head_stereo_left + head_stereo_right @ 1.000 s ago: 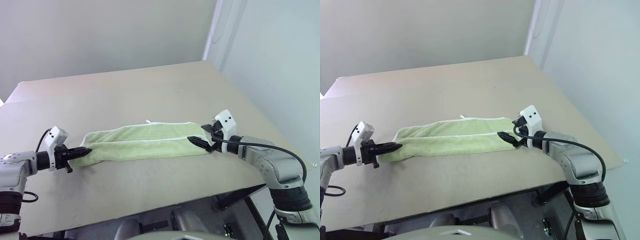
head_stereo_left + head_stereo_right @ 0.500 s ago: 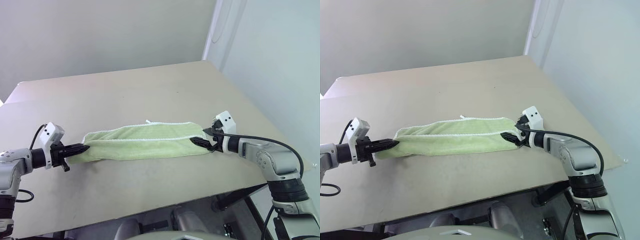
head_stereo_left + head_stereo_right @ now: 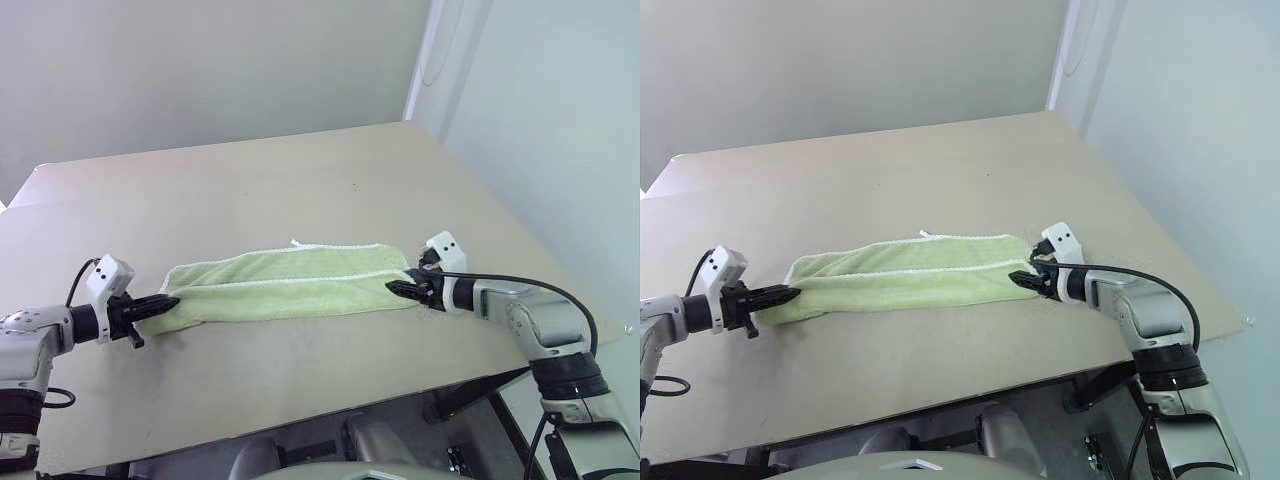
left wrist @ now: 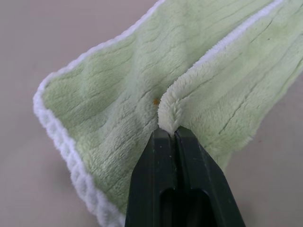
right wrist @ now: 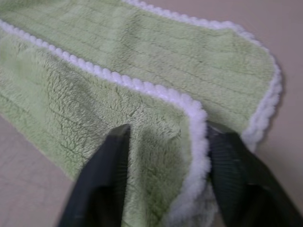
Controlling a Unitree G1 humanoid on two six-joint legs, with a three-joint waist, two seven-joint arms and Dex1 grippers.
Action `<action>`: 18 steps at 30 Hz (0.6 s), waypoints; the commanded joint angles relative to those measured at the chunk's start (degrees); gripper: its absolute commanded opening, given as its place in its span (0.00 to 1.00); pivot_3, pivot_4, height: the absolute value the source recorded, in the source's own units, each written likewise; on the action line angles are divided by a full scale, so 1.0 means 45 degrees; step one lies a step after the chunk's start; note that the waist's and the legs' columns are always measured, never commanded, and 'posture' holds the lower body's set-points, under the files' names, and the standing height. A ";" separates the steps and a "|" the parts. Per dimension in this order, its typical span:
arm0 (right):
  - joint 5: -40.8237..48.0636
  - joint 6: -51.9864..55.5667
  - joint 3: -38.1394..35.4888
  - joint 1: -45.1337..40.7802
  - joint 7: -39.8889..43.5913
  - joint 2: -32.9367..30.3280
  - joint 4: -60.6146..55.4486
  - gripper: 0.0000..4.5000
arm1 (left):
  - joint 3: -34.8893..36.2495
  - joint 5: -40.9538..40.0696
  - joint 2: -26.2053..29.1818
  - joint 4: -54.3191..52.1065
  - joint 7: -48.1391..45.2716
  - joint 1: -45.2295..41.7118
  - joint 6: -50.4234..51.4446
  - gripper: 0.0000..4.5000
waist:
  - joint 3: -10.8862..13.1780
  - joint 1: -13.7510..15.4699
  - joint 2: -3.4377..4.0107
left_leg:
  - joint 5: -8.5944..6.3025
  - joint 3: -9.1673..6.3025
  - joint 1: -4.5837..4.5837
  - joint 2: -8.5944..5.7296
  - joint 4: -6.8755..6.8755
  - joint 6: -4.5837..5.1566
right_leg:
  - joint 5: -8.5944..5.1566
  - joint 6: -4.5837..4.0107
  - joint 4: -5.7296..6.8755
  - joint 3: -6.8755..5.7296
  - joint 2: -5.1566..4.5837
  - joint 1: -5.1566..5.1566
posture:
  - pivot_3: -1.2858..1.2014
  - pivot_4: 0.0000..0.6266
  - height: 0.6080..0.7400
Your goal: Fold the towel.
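A plain beige table [image 3: 300, 190] stands in a bare room, with a grey wall behind it and a pale wall to the robot's right, where the table's right edge runs close by.

Nearest the robot, along the front part of the table, lies the towel [image 3: 290, 283], a pale lime-green terry cloth with whitish stitched edges. It is stretched out long and narrow from left to right, already partly doubled lengthwise: the near layer is laid over the far one, and its white edge runs along the middle of the strip. A small white tag loop [image 3: 296, 242] sticks out at the far edge.

The left gripper [image 3: 160, 303] is at the towel's left end, its fingers [image 4: 176, 184] closed tight on a pinched bit of the upper layer's corner. The right gripper [image 3: 405, 290] is at the right end; its fingers [image 5: 102, 177] stand apart, one on each side of the upper layer's corner, resting at the cloth but not yet pinching it, as far as the wrist view shows.

So, in my judgement, the first fold is still being finished. What is left is to secure the right corner, then bring the upper layer's edge across to the far edge, and perhaps smooth the result.

Beyond the towel the table's far half offers free room for the fold. Nothing stands in the way; the only caution is the table's right edge, near the right arm.
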 commanded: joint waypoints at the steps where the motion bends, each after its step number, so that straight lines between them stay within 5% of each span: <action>1: -0.0031 -0.0428 -0.0140 -0.0033 0.0215 -0.0080 -0.0641 0.21 | 0.0030 0.0110 0.0034 0.0244 -0.0087 -0.0432 -0.0375 0.00 | 0.0000 0.0009 0.0000 | 0.0000 0.0001 0.0000 0.0000 0.0000 0.0000 | 0.0000 0.0000 0.0000 0.0001 0.0000 0.0000 | 0.52 0.00 1.00; 4: -0.0090 -0.0676 -0.0293 -0.0023 0.0226 -0.0128 -0.0777 0.01 | 0.0044 0.0104 -0.0002 0.0317 -0.0053 -0.0628 -0.0308 0.00 | 0.0000 0.0007 0.0000 | 0.0000 -0.0001 0.0000 0.0000 0.0000 0.0000 | 0.0000 0.0000 0.0002 0.0001 0.0000 0.0000 | 0.52 0.00 1.00; 14: -0.0051 -0.1728 -0.1836 -0.0866 -0.0792 0.0173 -0.1101 0.01 | 0.0915 -0.0688 -0.0676 -0.0383 0.1429 -0.1998 0.0265 0.00 | 0.0000 0.0053 0.0000 | 0.0000 -0.0002 -0.0001 -0.0001 0.0007 0.0000 | 0.0004 0.0005 0.0007 0.0000 0.0000 0.0001 | 0.52 0.00 1.00; 18: -0.0551 -0.2750 -0.2510 -0.2977 -0.2350 0.0914 0.0402 0.01 | 0.1187 -0.0197 -0.1477 0.1080 0.3504 -0.4259 -0.0946 0.00 | 0.0000 0.0047 -0.0002 | 0.0001 -0.0006 0.0002 -0.0003 0.0025 0.0000 | 0.0011 0.0010 0.0019 0.0000 0.0002 0.0008 | 0.52 0.00 1.00</action>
